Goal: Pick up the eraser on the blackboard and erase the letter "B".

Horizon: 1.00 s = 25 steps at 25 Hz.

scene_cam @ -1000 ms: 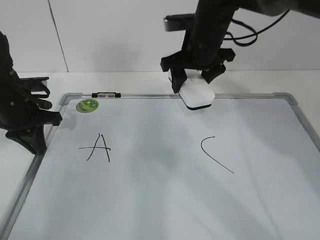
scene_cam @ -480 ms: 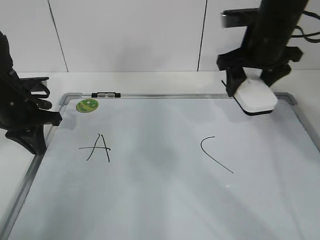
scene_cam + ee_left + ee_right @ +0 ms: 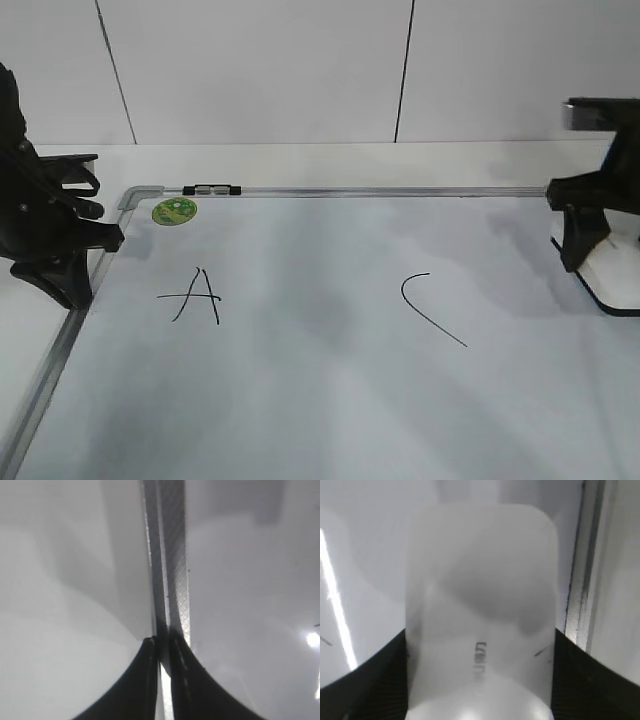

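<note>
The blackboard (image 3: 330, 400) is a white dry-erase board with a grey frame; it fills the table. A black "A" (image 3: 197, 296) is at its left and a black C-like curve (image 3: 428, 308) right of centre. No letter "B" shows anywhere on it. My right gripper (image 3: 605, 250) is at the board's far right edge, shut on the white eraser (image 3: 612, 275); the eraser fills the right wrist view (image 3: 480, 610) between the jaws (image 3: 480, 680). My left gripper (image 3: 60, 250) is shut on the board's left frame rail (image 3: 172, 570), as the left wrist view (image 3: 162, 645) shows.
A round green magnet (image 3: 174, 210) sits at the board's top left corner beside a small black clip (image 3: 212, 188) on the top rail. A white wall rises behind the table. The board's right frame rail (image 3: 587, 580) runs just right of the eraser.
My right gripper has carried the eraser from the top middle of the board to the far right edge and lower. The left gripper has not moved.
</note>
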Motion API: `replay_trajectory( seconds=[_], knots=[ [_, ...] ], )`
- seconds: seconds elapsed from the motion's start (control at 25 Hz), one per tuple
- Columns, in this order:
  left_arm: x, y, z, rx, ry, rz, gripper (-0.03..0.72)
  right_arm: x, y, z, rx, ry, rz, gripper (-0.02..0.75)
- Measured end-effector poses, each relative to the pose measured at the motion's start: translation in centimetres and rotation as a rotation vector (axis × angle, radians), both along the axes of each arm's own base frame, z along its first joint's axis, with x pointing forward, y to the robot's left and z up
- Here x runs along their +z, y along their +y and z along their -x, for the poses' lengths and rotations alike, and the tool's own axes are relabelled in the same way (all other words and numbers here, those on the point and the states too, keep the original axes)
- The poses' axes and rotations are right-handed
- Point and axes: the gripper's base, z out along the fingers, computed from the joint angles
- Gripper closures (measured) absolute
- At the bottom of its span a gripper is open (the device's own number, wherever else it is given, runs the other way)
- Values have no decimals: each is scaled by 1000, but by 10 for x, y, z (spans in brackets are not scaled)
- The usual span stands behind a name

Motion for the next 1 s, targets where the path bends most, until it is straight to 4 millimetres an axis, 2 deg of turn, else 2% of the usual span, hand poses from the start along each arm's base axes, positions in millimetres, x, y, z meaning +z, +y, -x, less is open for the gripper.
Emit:
replay_trajectory(
  seconds=[0.16, 0.44, 0.68, 1.0],
  knots=[
    [0, 0, 0, 0, 2, 0, 657, -16, -15, 1, -8, -37, 0, 190],
    [0, 0, 0, 1, 2, 2, 656, -16, -21, -11, 40, -175, 26, 190],
    [0, 0, 1, 0, 12, 1, 656, -17, -28, -12, 63, -177, 57, 190],
    [0, 0, 2, -1, 21, 1, 655, -36, -32, -19, 61, -143, 60, 190]
  ],
)
